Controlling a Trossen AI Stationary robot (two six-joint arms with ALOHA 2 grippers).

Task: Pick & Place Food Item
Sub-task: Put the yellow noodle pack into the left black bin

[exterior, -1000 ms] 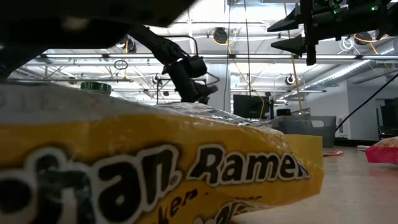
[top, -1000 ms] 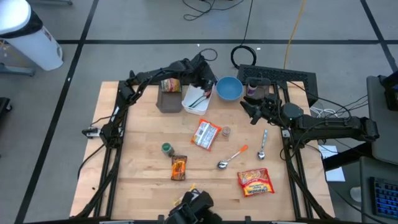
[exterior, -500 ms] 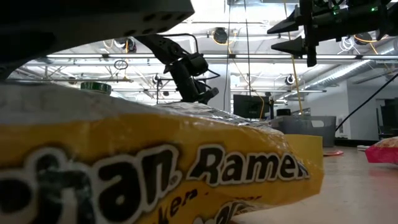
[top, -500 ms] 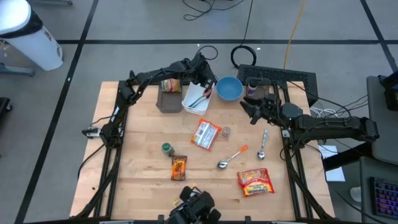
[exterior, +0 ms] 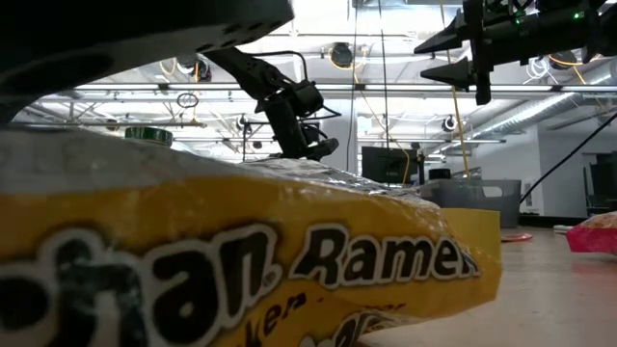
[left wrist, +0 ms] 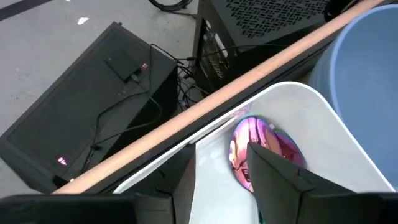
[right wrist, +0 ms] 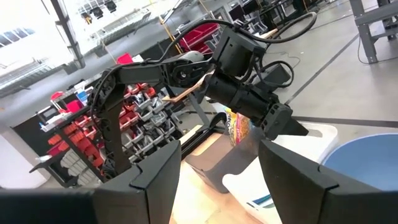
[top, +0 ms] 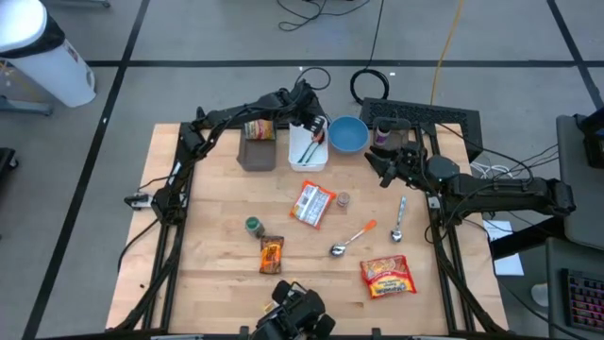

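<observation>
Table (top: 212,212): wooden top, spread below both arms.
Left arm (top: 236,115): reaches along the far edge toward the white tray.
Right arm (top: 500,194): comes in from the right side, parked; no shift from a second ago.
White tray (top: 308,146): directly under the left gripper; a second ago skewed on a diagonal, now squared up and nearer the blue bowl.
Blue bowl (top: 347,134): just right of the left gripper, unmoved.
Grey bin (top: 256,152): just left of the left gripper, with a colourful food packet at its far end.
Yellow noodle packet (exterior: 241,255): pressed close to the low camera, filling the foreground.
Red noodle packet (top: 387,276): near edge, well apart from the right gripper.
Snack packet (top: 312,203): mid-table, well short of the left gripper.
Candy bar (top: 271,254): toward the near edge, beside a green-capped jar (top: 253,226).
Spoons: one (top: 399,219) just below the right gripper, one (top: 351,239) orange-handled, farther in.
Left gripper (top: 311,126): over the tray's far end, fingers (left wrist: 273,180) part-way apart above a shiny pink utensil (left wrist: 258,146) in the tray; a hold on it cannot be told.
Right gripper (top: 380,166): above the table's right part, fingers (right wrist: 155,180) part-way apart, nothing between them.
</observation>
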